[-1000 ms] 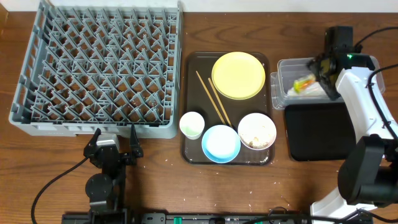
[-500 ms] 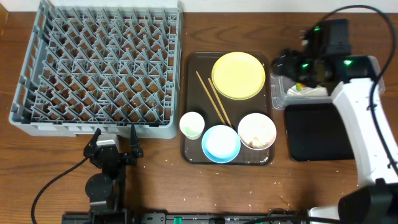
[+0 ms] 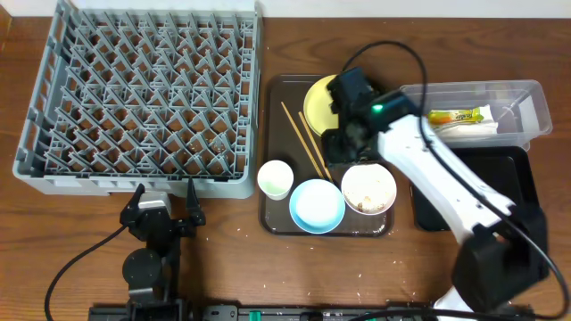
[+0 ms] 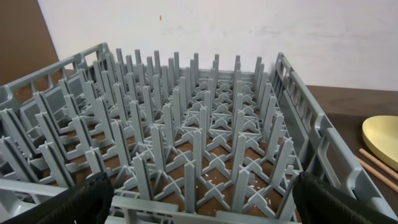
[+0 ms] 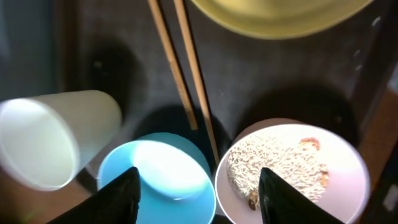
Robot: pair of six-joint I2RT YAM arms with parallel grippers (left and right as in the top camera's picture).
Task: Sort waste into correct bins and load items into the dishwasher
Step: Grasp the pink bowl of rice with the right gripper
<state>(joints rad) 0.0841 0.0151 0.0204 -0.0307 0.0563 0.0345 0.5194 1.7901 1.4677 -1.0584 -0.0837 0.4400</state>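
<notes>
At frame centre overhead, the right gripper [image 3: 343,144] hung over the serving tray [image 3: 277,214], hiding part of the yellow plate [image 3: 315,107]. The chopsticks [image 3: 303,141] ran diagonally from upper left to lower right.

In the left wrist view, the left gripper [image 4: 205,205] faced the dish rack [image 4: 199,143], jaws apart.

In the right wrist view, the jaws stood apart above the white bowl [image 5: 292,168] of rice.

A brown wooden table [image 3: 232,241] with visible grain fills the overhead view, dotted with small pale specks toward its near side. Behind it stands a plain white wall [image 4: 249,31], evenly lit, with a brown panel [image 4: 18,37] at the left.
</notes>
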